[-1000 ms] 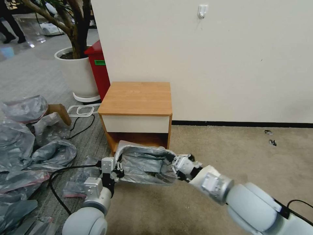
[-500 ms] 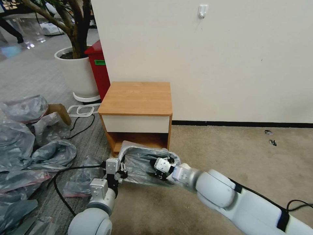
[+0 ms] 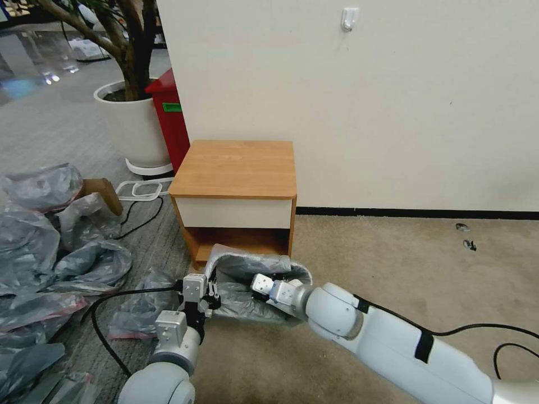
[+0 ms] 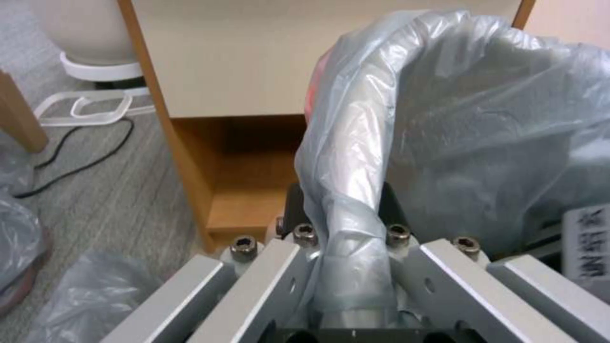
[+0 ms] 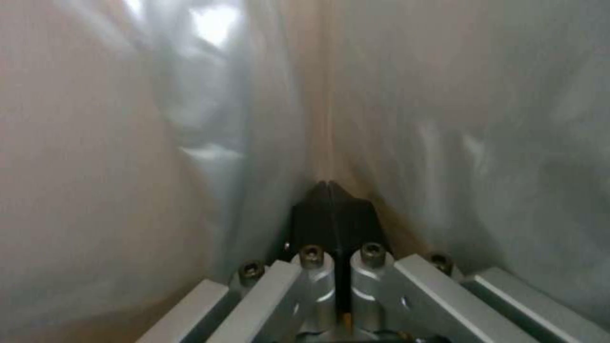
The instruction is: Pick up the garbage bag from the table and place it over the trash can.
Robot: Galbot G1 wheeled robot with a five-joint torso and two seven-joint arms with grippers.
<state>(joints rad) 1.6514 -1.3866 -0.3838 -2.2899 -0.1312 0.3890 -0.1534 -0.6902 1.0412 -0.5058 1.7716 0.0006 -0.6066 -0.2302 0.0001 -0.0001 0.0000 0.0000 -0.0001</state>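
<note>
Seating the garbage bag (image 3: 247,280) over the trash can (image 4: 356,157): our left hand (image 3: 209,292) pinches the bagged rim, our right hand (image 3: 259,282), clenched empty, presses the liner inside.

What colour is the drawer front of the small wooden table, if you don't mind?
White; the table shows it best in the head view.

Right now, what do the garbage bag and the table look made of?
Garbage bag: thin translucent grey plastic film, glossy; it crinkles, drapes over the trash can rim, and the rim shows through. Table: light-brown wood-look top, smooth and matte, likely laminate, with a white drawer front. Left gripper clamps bag and rim; right gripper, jaws shut, pushes inside.
</note>
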